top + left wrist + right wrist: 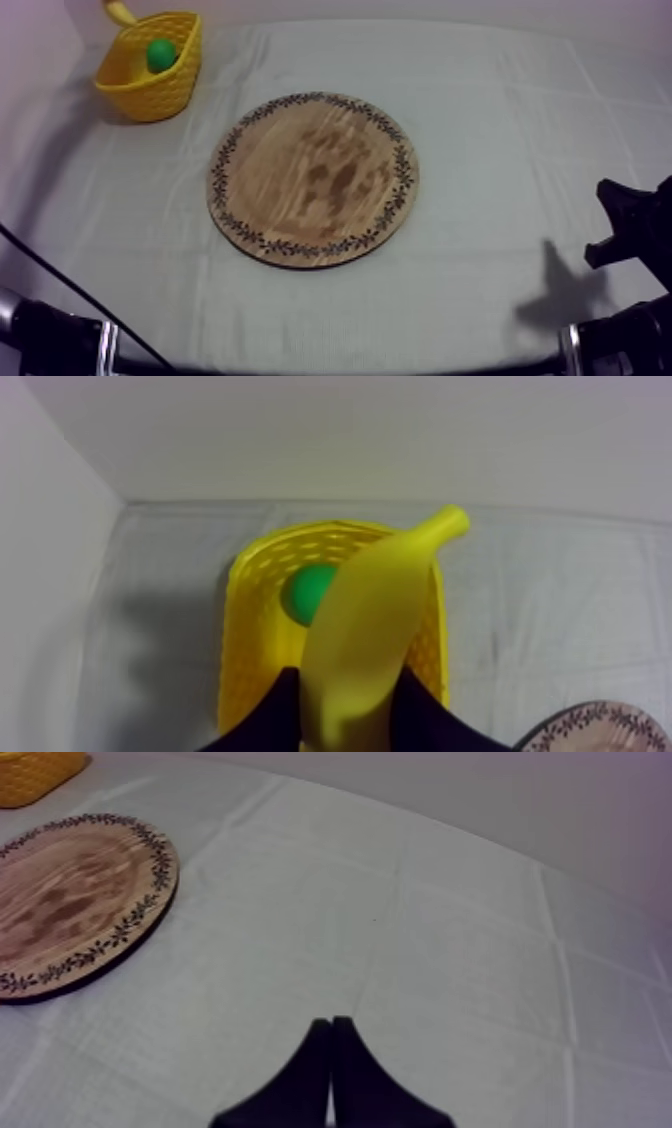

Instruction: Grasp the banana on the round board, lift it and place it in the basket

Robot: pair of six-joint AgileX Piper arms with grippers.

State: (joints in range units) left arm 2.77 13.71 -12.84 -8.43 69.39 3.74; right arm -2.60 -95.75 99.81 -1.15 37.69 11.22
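The yellow banana hangs over the yellow basket, and my left gripper is shut on its lower part, a black finger on either side. Its tip pokes up behind the basket at the table's far left. A green fruit lies inside the basket. The round wooden board sits bare mid-table. My right gripper is shut on nothing above the cloth, low at the right side.
A pale wall runs close behind and left of the basket. The board's patterned rim lies just to the basket's right, and the board is left of my right gripper. Open cloth spreads between the board and the right arm.
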